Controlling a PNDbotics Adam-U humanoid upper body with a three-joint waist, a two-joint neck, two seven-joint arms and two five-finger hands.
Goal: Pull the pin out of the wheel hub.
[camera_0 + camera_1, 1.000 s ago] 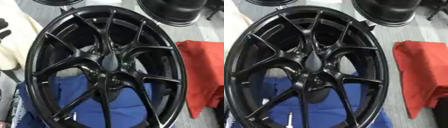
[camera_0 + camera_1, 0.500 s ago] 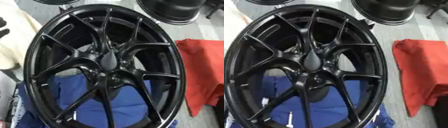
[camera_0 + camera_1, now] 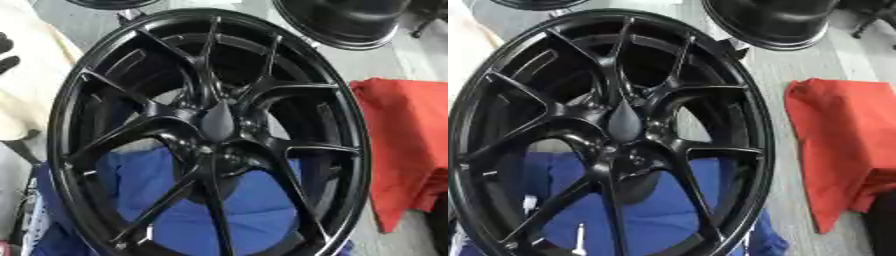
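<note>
Wheel hub (image 3: 210, 135) (black, spoked) stands right of the left hand (image 3: 7, 52), whose finger spread I cannot tell, touching nothing.

— What lies on the grey floor (image 3: 794, 70)?
— The black wheel (image 3: 210, 135) on a blue cloth (image 3: 658, 215); right of the wheel a red cloth (image 3: 846, 145), behind it another dark rim (image 3: 772, 22).
</note>
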